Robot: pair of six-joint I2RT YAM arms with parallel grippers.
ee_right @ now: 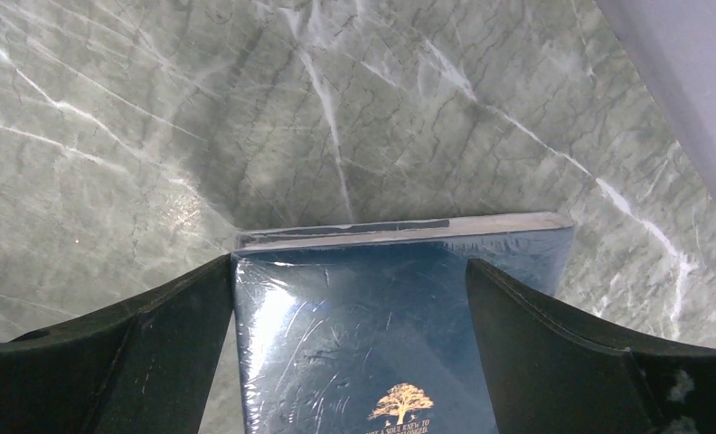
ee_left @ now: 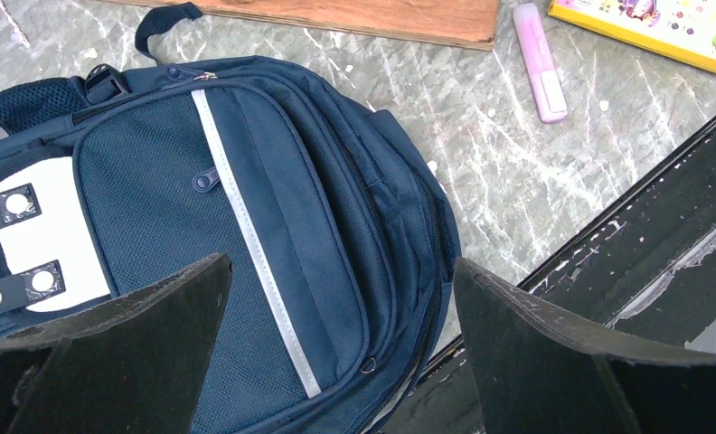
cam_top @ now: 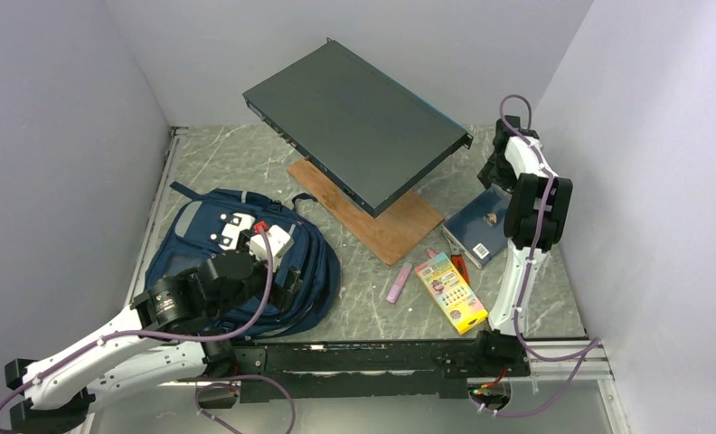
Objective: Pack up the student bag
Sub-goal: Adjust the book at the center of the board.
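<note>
Nearest, along the front edge of the surface point(cam_top: 372, 303): a black rail point(cam_top: 372, 357). Just behind it, on the left half, the backpack point(cam_top: 314, 271), lying flat with the front pockets facing up, near edge right against the rail, top handle pointing toward the far side.

Over the backpack, the left tool point(ee_left: 341, 262): spread wide, nothing between its fingers point(ee_left: 155, 307), aimed down at the front pocket with the grey stripe.

Right of the backpack and apart from it, a pink highlighter point(cam_top: 399, 283), and just beside that a yellow box point(cam_top: 451, 291) printed with cartoon pictures, both flat on the surface. Behind the box, partly hidden, a red-handled thing point(cam_top: 460, 267), too small to name.

Farther right, a dark blue book point(ee_right: 363, 362) in shiny wrap with a gold tree on the cover, flat on the surface. Down over its far end, the right tool point(ee_right: 349, 262): spread wide, one finger at a side edge of the book, the other over its cover; cannot tell whether either finger touches it.

Beyond these, mid-surface, a wooden board point(cam_top: 400, 231). Resting tilted on it and overhanging it, a dark flat case point(cam_top: 354, 122), reaching back toward the far wall.
</note>
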